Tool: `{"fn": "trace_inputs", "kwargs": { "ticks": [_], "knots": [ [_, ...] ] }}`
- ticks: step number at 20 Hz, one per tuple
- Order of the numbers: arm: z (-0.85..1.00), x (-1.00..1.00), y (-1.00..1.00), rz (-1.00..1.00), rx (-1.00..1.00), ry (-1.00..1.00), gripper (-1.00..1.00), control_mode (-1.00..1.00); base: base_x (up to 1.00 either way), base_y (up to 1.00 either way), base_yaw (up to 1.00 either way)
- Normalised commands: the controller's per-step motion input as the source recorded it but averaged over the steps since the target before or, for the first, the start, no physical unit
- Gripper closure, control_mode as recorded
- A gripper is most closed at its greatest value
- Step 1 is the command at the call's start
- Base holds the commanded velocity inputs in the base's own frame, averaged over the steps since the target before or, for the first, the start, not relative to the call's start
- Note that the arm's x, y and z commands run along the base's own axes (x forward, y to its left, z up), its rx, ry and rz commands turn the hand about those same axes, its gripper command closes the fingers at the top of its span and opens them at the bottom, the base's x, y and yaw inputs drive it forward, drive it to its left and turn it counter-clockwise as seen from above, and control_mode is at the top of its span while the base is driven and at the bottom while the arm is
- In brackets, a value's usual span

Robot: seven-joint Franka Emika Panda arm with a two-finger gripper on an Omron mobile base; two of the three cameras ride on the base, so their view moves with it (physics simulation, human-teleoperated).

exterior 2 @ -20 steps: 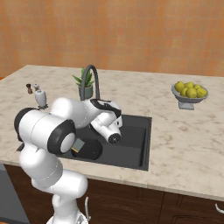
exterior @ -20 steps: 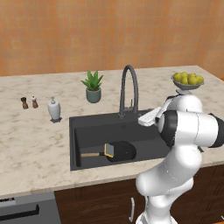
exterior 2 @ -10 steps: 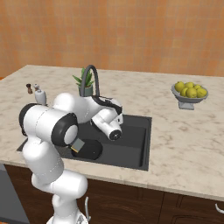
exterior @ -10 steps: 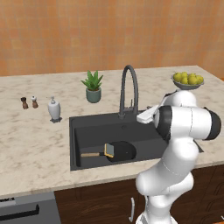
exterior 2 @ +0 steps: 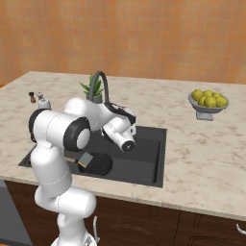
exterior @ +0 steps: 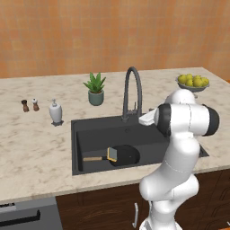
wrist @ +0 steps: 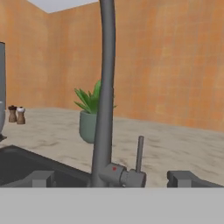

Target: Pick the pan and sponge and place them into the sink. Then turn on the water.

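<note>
Marble counter [exterior: 36,143] is carrying the sink [exterior: 90,130], where the pan [exterior: 122,154] and the sponge [exterior: 111,154] are already lying together at the near left, the sponge on the pan's handle side. I am holding my tool [wrist: 114,178] wide and empty, facing the faucet [wrist: 105,87] with its lever [wrist: 139,153] standing between my fingertips [wrist: 41,178]. No water is running. Likely risk: closing off-centre, I could be clipping the faucet's neck or sliding off the thin lever, leaving the tap unturned.
</note>
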Motion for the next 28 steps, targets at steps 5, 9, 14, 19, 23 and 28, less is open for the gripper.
{"fn": "trace_inputs", "kwargs": {
  "ticks": [5, 9, 14, 19, 23, 28],
  "knots": [
    [0.0, 0.17, 0.0, 0.0, 0.0, 0.0, -1.0, -1.0, 0.0, 0.0, 0.0],
    [0.0, 0.22, 0.0, 0.0, 0.0, 0.0, -1.0, -1.0, 0.0, 0.0, 0.0],
    [0.0, 0.23, 0.0, 0.0, 0.02, 0.0, -1.0, -1.0, 0.0, 0.0, 0.0],
    [-0.01, 0.16, 0.0, 0.0, 0.02, 0.0, -1.0, -1.0, 0.0, 0.0, 0.0],
    [-0.01, 0.23, 0.0, 0.0, 0.0, 0.0, -1.0, -1.0, 0.0, 0.0, 0.0],
    [0.0, 0.27, 0.0, 0.0, 0.0, 0.0, -1.0, -1.0, 0.0, 0.0, 0.0]
  ]
}}
